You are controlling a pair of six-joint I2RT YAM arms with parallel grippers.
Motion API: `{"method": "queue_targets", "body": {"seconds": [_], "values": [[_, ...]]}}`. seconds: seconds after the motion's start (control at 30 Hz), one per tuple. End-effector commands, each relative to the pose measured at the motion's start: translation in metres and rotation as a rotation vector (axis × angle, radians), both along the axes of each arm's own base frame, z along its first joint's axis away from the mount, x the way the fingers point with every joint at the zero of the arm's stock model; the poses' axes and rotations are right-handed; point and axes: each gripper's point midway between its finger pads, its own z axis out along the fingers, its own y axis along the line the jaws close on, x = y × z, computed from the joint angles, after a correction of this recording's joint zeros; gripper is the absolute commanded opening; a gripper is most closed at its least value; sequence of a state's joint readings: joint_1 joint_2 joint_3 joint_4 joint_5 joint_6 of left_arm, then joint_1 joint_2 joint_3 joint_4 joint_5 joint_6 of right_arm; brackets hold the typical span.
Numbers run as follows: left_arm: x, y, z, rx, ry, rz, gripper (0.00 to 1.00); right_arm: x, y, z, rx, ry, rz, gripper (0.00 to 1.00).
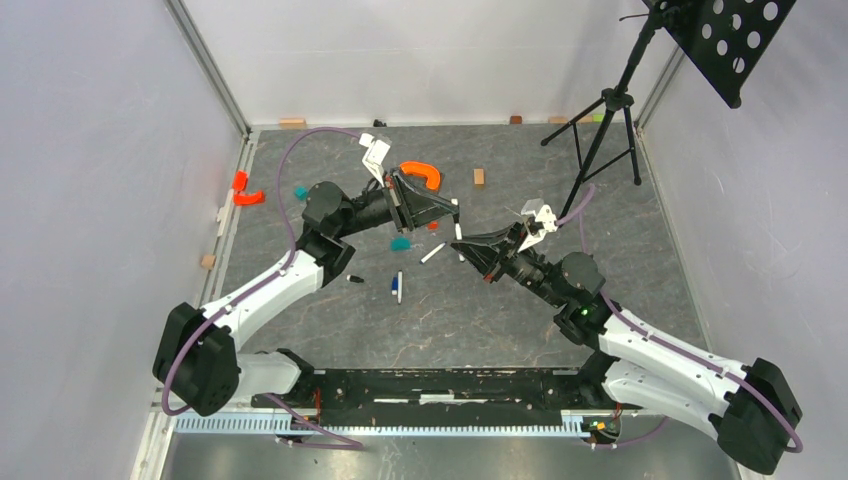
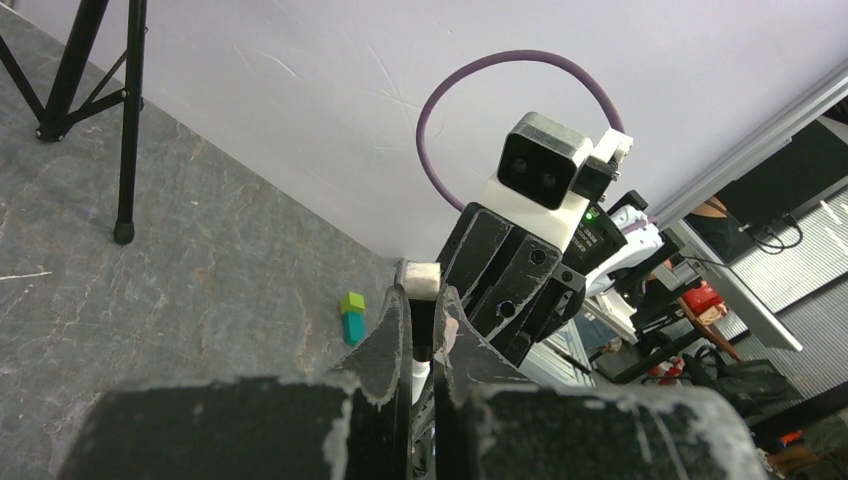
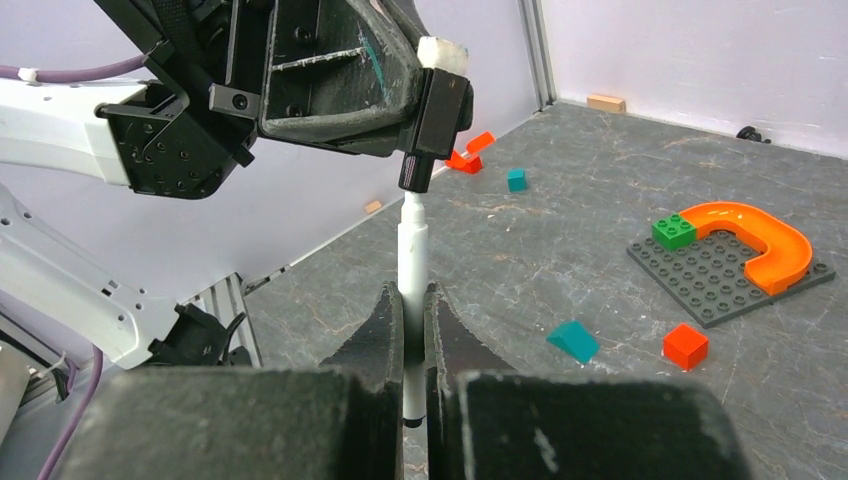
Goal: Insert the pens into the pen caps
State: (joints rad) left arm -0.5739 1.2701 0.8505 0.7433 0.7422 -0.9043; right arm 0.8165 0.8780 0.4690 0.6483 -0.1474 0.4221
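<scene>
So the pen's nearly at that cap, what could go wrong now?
The black cap looks tilted over the tip of the pen, so the tip could catch its rim and skid past. Pushing harder might slide the pen down through the right gripper, or twist the cap out of the left gripper.

Your left arm [image 1: 262, 292] and right arm [image 1: 655, 352] have white links, black joints, purple cables [image 1: 318, 132], and scuffed black fingers [image 3: 375, 335].

white pen [image 3: 411, 250], black cap [image 3: 418, 172], mottled grey table [image 3: 600, 150], orange curved brick [image 3: 775, 240], teal wedge [image 3: 574, 340]
</scene>
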Motion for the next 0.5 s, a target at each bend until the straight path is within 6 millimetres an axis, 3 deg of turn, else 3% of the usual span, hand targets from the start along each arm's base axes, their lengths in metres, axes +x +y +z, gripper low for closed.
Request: {"method": "queue_targets", "body": {"seconds": [0.0, 0.47], "values": [[-0.006, -0.001, 0.006, -0.010, -0.033, -0.019, 0.02, 0.002, -0.002, 0.031, 0.050, -0.058, -0.023, 0.00], [-0.006, -0.005, -0.001, 0.020, -0.035, -0.016, 0.02, 0.009, 0.003, 0.045, 0.036, -0.046, -0.031, 0.00]]}}
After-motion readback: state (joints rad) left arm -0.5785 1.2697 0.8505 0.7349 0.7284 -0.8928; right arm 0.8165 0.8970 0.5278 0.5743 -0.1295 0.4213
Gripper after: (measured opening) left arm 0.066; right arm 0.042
